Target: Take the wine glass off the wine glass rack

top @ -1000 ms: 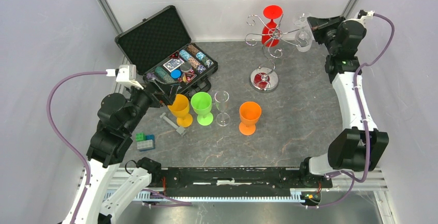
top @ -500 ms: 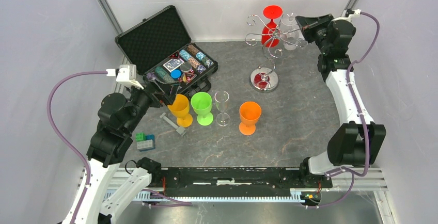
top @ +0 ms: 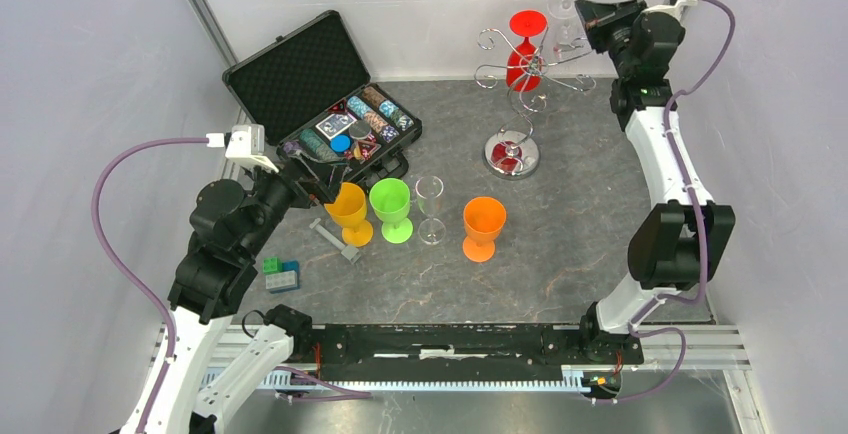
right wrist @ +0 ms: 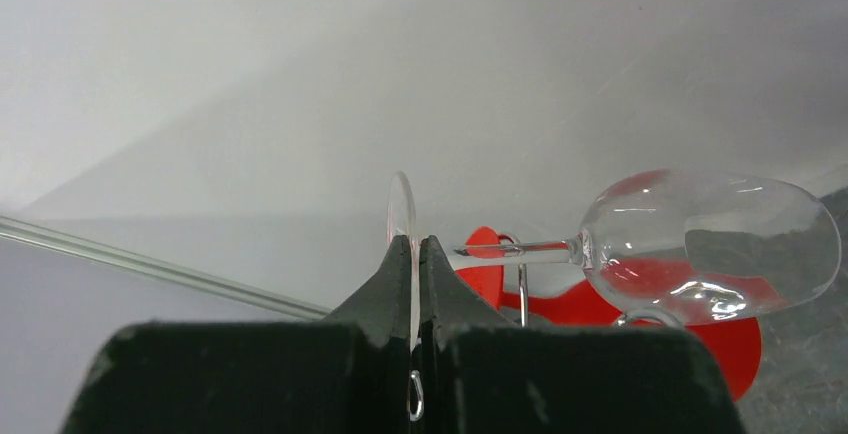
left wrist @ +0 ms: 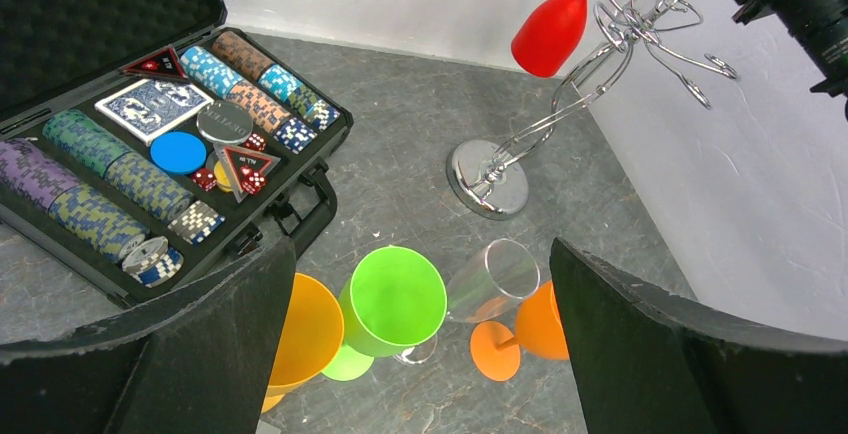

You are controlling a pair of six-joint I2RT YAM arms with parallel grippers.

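Your right end effector (right wrist: 413, 254) has risen, clamped on the clear wine glass (right wrist: 705, 244) foot, up beside the wine glass rack (top: 520, 82) — left end effector (left wrist: 420, 274) fingers wide apart.

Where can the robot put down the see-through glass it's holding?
The biggest bare patch of table for the clear glass lies right of the orange cup, nearer than the rack base. Another strip runs in front of the green cup, right of the toy blocks. It is crowded from those cups back to the chip case.
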